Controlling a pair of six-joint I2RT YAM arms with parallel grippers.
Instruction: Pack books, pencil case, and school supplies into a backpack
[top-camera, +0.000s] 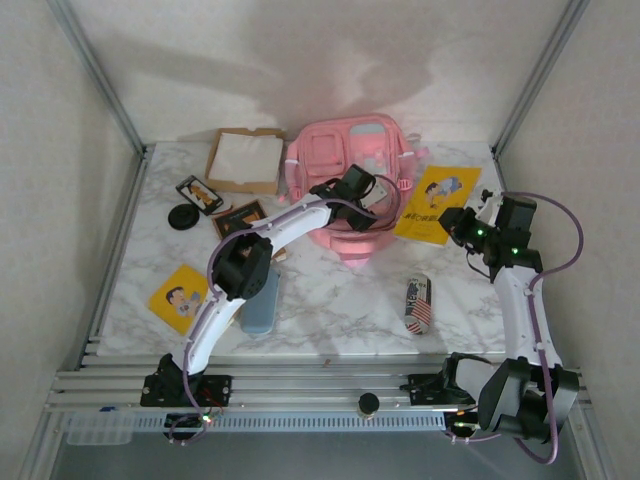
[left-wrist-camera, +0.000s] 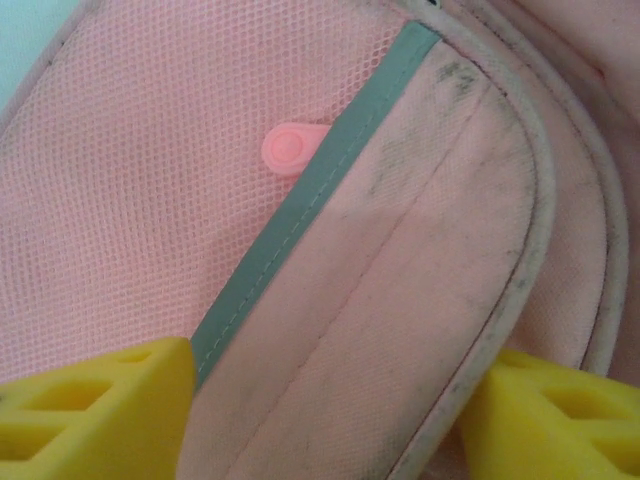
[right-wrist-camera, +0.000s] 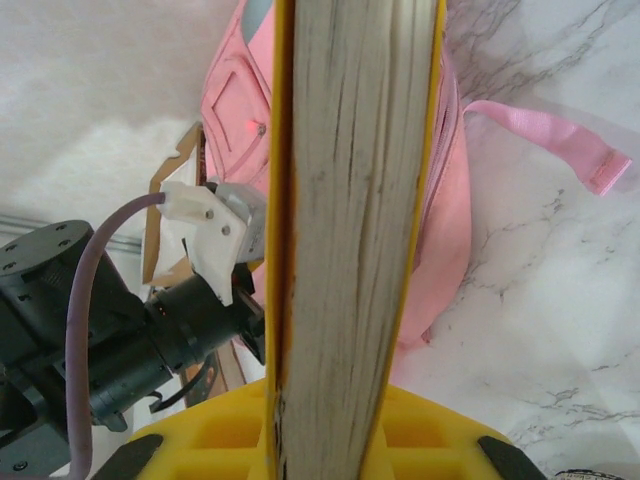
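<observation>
The pink backpack (top-camera: 345, 165) lies at the back centre of the table. My left gripper (top-camera: 352, 195) hovers over its front. In the left wrist view it (left-wrist-camera: 330, 410) stands open, a piped pink flap of the backpack (left-wrist-camera: 400, 260) lying between the yellow fingers (left-wrist-camera: 100, 410). My right gripper (top-camera: 457, 224) is shut on the large yellow book (top-camera: 435, 203), to the right of the backpack. That book's page edge (right-wrist-camera: 350, 200) stands upright between the jaws. A dark brown book (top-camera: 240, 218) and a smaller yellow book (top-camera: 180, 297) lie at the left.
A cardboard tray (top-camera: 245, 160) with a white sheet sits at the back left. A black disc (top-camera: 183, 217) and a small dark card (top-camera: 200, 193) lie nearby. A blue-grey case (top-camera: 260, 300) lies under the left arm. A flag-printed can (top-camera: 418, 303) lies at front right.
</observation>
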